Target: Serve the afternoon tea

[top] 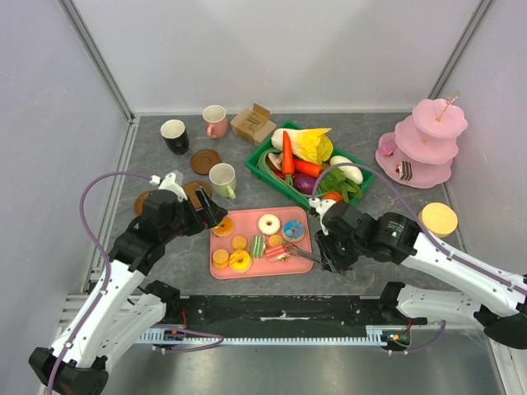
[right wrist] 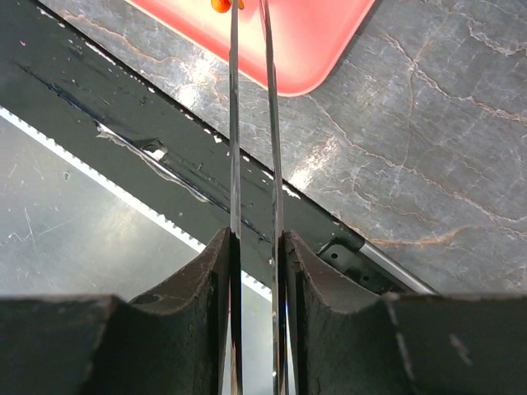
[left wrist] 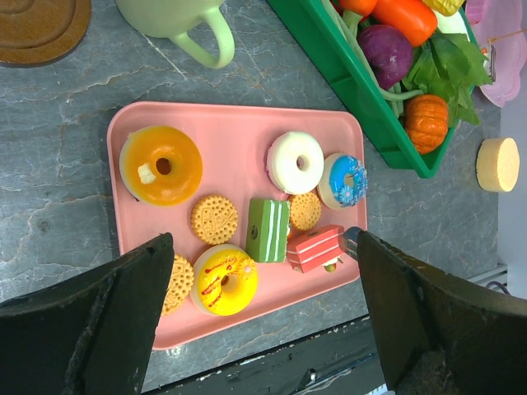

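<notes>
- Pinching the metal tongs (right wrist: pixel 233 123) between the fingers of the right gripper (right wrist: pixel 255 247), both thin blades clamped with a gap left between them, and pointing them toward 10 o'clock onto the pink tray (left wrist: pixel 239 123).
- Meeting the end of the red striped cake slice (left wrist: pixel 317 248) with the tong tips, near the tray's 4 o'clock corner in the top view; too close to call actual contact.
- Judging by looks: a light, stiff toy with smooth sides, likely to slip or twist out of the blades. Best taken across its long flat sides at mid-length, with a gentle squeeze.
- Hovering by the tray's 10 o'clock corner with the left gripper (top: pixel 207 216), fingers spread wide and holding nothing.
- Sharing the tray: green striped slice (left wrist: pixel 268 230), yellow donut (left wrist: pixel 224 280), orange donut (left wrist: pixel 160 164), white donut (left wrist: pixel 295 161), blue donut (left wrist: pixel 343 179) and round biscuits (left wrist: pixel 213 219).
- Standing beyond the tray at 11 o'clock: pale-green mug (top: pixel 222 178) and brown coasters (top: pixel 205 160), then black mug (top: pixel 174 136) and pink mug (top: pixel 215 120) farther back.
- Waiting well apart at 2 o'clock: pink tiered stand (top: pixel 428 140), a likely serving spot, with a small dark cake on its lowest tier.
- Finding no brand, label or readable writing anywhere.
</notes>
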Tool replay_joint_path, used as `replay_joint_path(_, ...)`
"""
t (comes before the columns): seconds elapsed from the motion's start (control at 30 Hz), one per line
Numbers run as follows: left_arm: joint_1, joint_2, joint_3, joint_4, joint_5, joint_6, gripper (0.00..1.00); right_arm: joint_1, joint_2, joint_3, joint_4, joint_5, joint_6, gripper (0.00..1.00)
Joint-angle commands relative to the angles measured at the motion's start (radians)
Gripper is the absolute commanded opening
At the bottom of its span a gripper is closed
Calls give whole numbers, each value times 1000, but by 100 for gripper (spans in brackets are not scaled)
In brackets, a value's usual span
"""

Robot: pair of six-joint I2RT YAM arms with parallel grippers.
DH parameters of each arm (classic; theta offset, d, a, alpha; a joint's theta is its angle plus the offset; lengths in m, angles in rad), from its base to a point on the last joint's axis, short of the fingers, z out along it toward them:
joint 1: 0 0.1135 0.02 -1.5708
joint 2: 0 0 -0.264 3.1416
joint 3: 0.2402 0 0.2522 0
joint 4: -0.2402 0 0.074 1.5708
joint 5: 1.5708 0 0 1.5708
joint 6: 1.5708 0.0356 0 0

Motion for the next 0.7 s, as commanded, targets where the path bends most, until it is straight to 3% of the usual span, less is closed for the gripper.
replay_joint_path(0.0, 2, -5, -9, 44, 18, -13, 98, 4, -44, 47, -1, 30, 24, 0)
replay_joint_path(0.4, 2, -20, -2, 44, 15, -20, 98, 4, -107, 99, 25, 42, 24, 0)
replay_joint_path(0.67, 2, -28, 41, 44, -3, -27, 98, 3, -111, 177, 66, 288, 127, 0)
